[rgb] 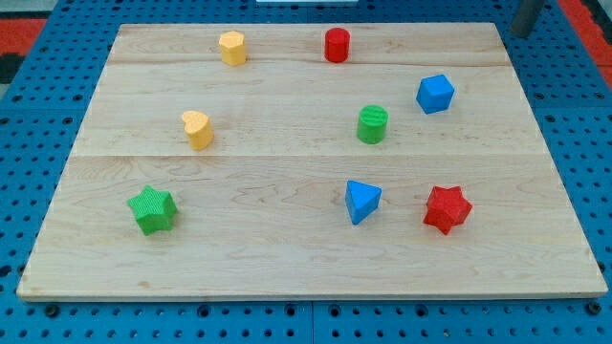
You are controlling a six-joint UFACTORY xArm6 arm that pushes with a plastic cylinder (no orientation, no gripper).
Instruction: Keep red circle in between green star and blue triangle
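A: Starting at the view's left, what sits nearest the wooden board's (287,277) edges?

B: The green star (153,210) lies low on the left, near the left edge, with bare wood stretching to its right. Above it a yellow heart-like block (197,129) stands mid-board, and a yellow hexagon (232,47) sits close to the top edge.

A: And the red circle (336,45)?

B: Also hard by the top edge, right of the yellow hexagon, well apart from both the green star and the blue triangle (361,202), which lies low, right of centre. The wide strip of board between star and triangle holds no block.

A: Further right?

B: A green cylinder (373,124), a blue cube (434,94), and a red star (448,209) just beside the triangle.

A: My tip?

B: Only a grey rod (525,16) shows at the top right corner, off the board; the tip's end is in view, but the rod's upper part is cut off.
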